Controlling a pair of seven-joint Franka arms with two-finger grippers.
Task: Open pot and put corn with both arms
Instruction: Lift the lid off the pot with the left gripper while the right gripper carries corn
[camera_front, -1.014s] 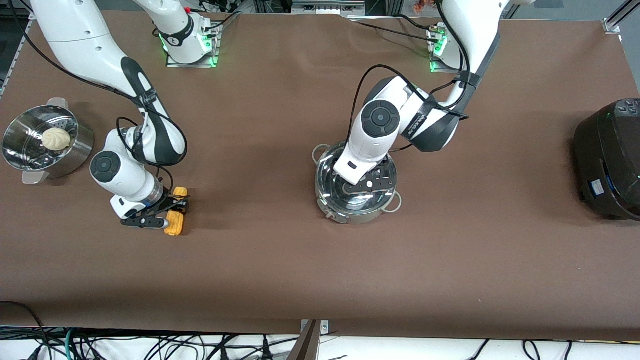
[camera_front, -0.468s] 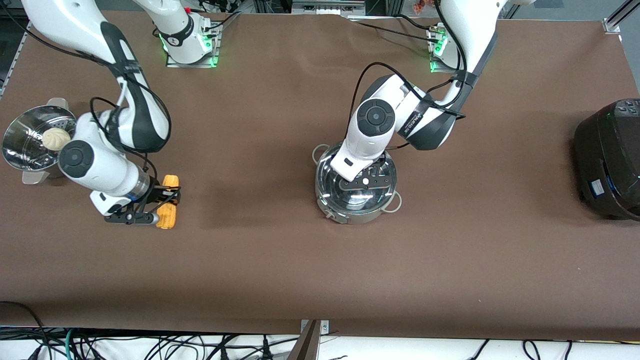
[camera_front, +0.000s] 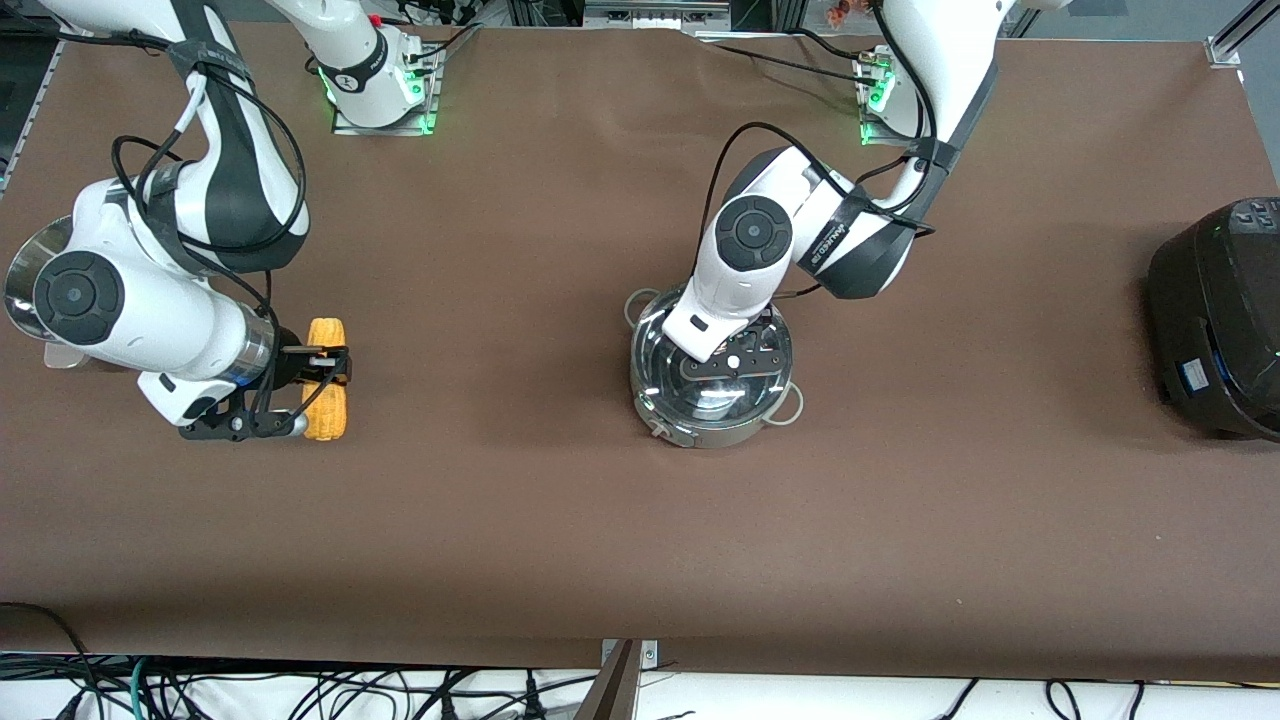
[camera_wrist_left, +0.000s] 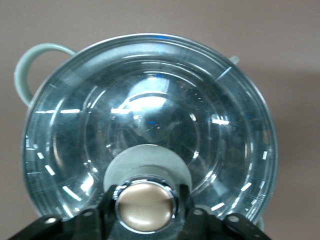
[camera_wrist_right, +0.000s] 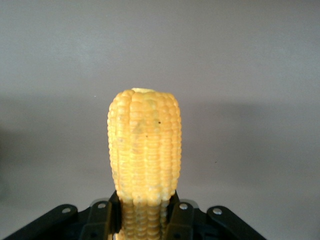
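The steel pot (camera_front: 700, 425) stands mid-table with its clear glass lid (camera_wrist_left: 150, 100) on. My left gripper (camera_front: 735, 362) sits on top of the lid, closing on the tan knob (camera_wrist_left: 146, 206), with a black finger on each side of it. Two loop handles (camera_wrist_left: 27, 65) of the pot stick out past the rim. My right gripper (camera_front: 315, 390) is shut on the yellow corn (camera_front: 326, 395) and holds it by one end over the bare table toward the right arm's end. In the right wrist view the corn (camera_wrist_right: 145, 145) juts out from between the fingers of the right gripper (camera_wrist_right: 145, 217).
The steel steamer bowl (camera_front: 22, 290) is mostly hidden under the right arm's wrist. A big black cooker (camera_front: 1215, 320) stands at the left arm's end of the table. Brown table lies bare between the corn and the pot.
The left gripper is closing on the lid knob. The right arm has lifted the corn off the table and drawn it a little toward its end, now covering the steamer bowl.
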